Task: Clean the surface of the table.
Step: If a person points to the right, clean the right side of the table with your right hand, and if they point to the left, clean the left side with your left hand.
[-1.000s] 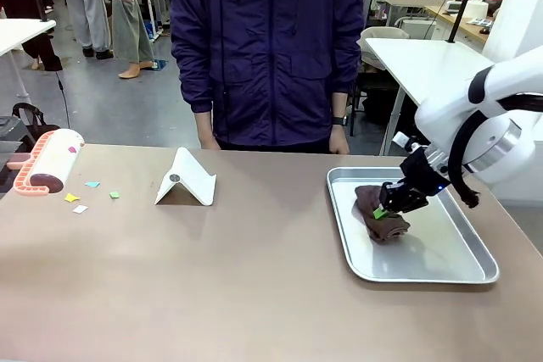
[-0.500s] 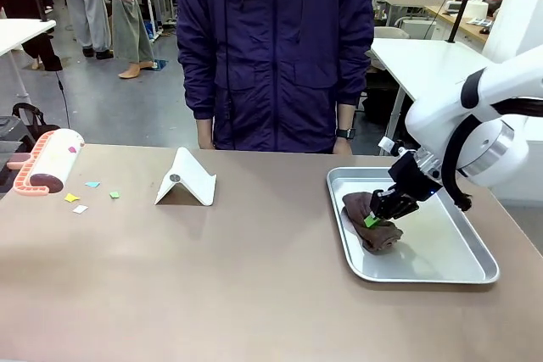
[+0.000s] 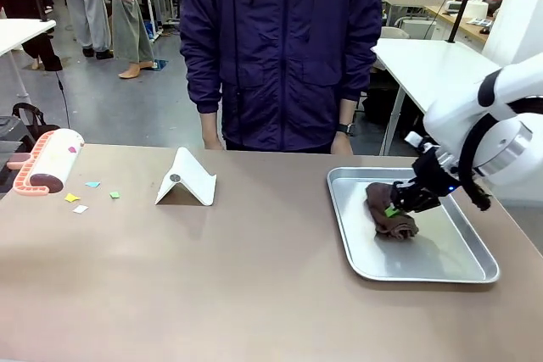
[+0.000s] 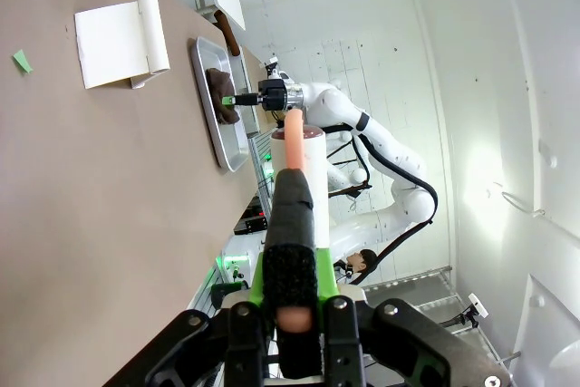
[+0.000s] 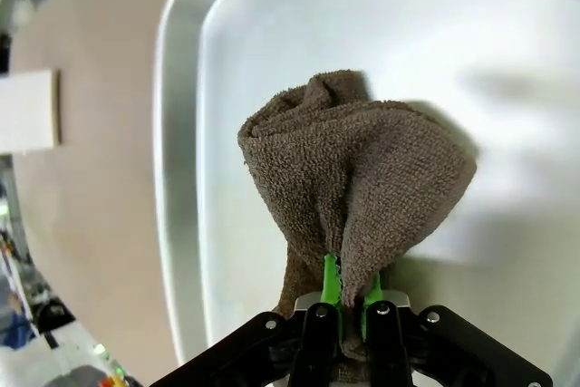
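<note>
Shifted rightward along the tray [image 3: 441, 252] versus a second ago, the right gripper [image 3: 392, 210] stays pinched shut on the cloth [image 3: 394, 225], which has not yet left the tray. Table [image 3: 237, 277] fills the lower frame, with scraps [image 3: 72, 197] at its left unswept. Left gripper [image 4: 290, 283] clamps the roller [image 4: 292, 215], so cleaning looks unstarted.

The table [image 3: 254, 294] lies bare across its near half and middle — a wide lane from side to side. Toward the far edge stand a lint roller [image 3: 49, 161] at the left, paper scraps [image 3: 92, 185] beside it, a white folded card [image 3: 187, 179] and the person [image 3: 284, 48]; the right end is taken by the metal tray [image 3: 450, 247], where the right gripper [image 3: 392, 210] pinches a brown cloth [image 3: 397, 226].
</note>
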Controlling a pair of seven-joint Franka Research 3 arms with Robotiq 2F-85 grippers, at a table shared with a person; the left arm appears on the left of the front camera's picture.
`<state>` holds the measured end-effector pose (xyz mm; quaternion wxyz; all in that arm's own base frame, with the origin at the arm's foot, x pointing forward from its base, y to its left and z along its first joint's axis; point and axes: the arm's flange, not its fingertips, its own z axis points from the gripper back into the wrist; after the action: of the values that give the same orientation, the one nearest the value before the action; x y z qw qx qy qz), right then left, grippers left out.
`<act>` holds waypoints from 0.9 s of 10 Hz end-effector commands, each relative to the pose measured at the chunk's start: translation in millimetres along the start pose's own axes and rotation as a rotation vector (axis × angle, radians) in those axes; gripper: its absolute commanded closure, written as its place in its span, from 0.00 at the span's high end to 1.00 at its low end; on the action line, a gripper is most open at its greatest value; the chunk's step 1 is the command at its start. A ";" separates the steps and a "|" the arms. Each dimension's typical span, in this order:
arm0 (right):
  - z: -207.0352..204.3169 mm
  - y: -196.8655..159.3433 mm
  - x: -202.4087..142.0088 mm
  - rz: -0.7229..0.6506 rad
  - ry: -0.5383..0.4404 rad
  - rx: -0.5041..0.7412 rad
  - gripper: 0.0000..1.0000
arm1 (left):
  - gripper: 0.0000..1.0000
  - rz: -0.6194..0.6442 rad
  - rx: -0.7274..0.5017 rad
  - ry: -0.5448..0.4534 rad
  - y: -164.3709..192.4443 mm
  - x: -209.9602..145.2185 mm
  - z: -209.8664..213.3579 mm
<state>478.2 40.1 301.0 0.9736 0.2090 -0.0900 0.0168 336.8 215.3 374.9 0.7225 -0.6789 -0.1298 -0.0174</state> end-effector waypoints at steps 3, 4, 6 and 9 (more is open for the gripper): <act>18.9 -56.0 3.1 -0.200 -0.065 0.004 0.09 | 0.04 -0.021 -0.019 0.008 -2.5 -1.9 2.8; 21.6 -63.9 0.2 -0.221 -0.073 0.014 0.09 | 0.04 -0.021 -0.019 0.008 -2.5 -1.9 2.8; 21.5 -69.6 -3.6 -0.233 -0.081 0.030 0.09 | 0.04 -0.021 -0.019 0.008 -2.5 -1.9 2.8; 25.8 -68.4 -3.7 -0.232 -0.118 0.092 0.09 | 0.04 -0.021 -0.019 0.008 -2.5 -1.9 2.8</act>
<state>477.1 -33.6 295.5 0.9584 0.2390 -0.1054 -0.1153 336.9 215.3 375.0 0.7225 -0.6789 -0.1298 -0.0175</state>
